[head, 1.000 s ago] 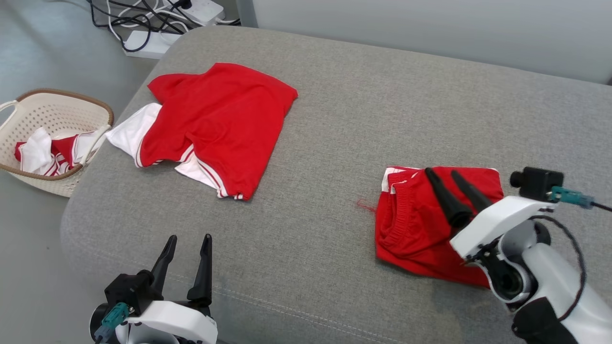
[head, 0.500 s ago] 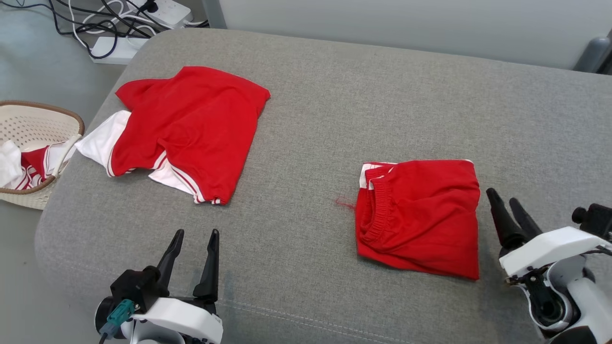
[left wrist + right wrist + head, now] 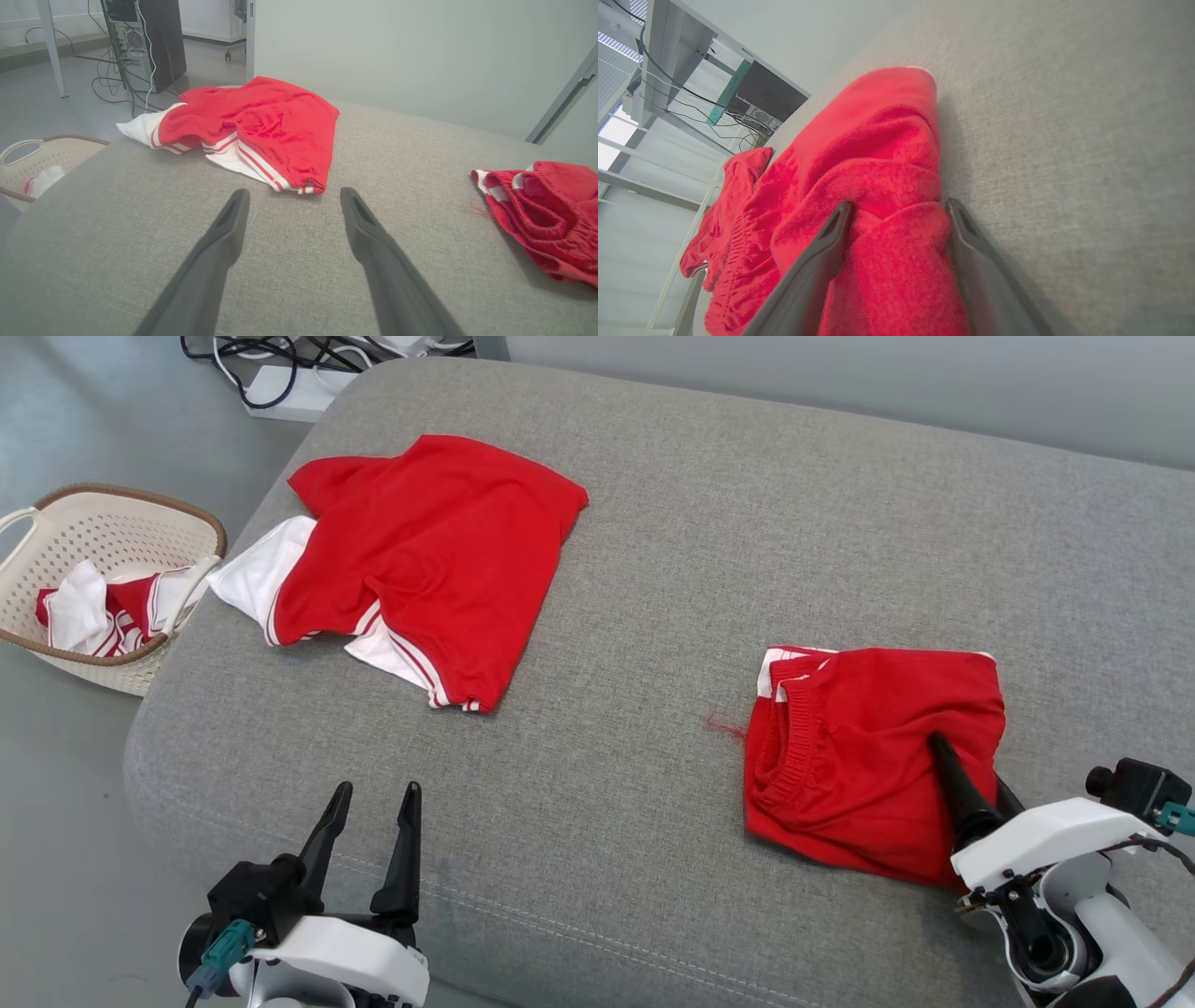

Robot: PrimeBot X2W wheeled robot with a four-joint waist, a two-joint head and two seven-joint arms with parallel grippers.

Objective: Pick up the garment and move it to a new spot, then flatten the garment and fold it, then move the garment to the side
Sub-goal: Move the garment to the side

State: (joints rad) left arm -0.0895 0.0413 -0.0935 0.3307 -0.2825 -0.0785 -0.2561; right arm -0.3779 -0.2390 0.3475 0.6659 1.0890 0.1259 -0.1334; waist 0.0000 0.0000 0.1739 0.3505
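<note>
Far left: pale basket (image 3: 201, 523) on the grey floor (image 3: 65, 420), touching the couch corner, red/white laundry (image 3: 89, 616) inside. Power strip and black cables (image 3: 280, 387) on the floor behind that corner; PC tower (image 3: 140, 42) further back in the left wrist view. Left gripper (image 3: 377, 789) over the front-left edge of the grey fabric couch (image 3: 653, 569), fingers spread wide, nothing between them. Beyond it, a red shirt with white trim (image 3: 439, 560) lies loose, its white sleeve hanging over the left edge. Right half of the couch: folded red shorts (image 3: 868, 747), flat, near the front edge, well apart from the shirt. The fold is near square, so no clear long axis. The elastic waistband faces left and runs front to back, with white trim at the far-left corner. Loose red thread (image 3: 721, 723) just left of it. Right gripper (image 3: 899, 205) at the shorts' near-right corner, fingers wide, a ridge of cloth between them, no pinch visible. Plain pale wall (image 3: 840, 373) behind the couch.
</note>
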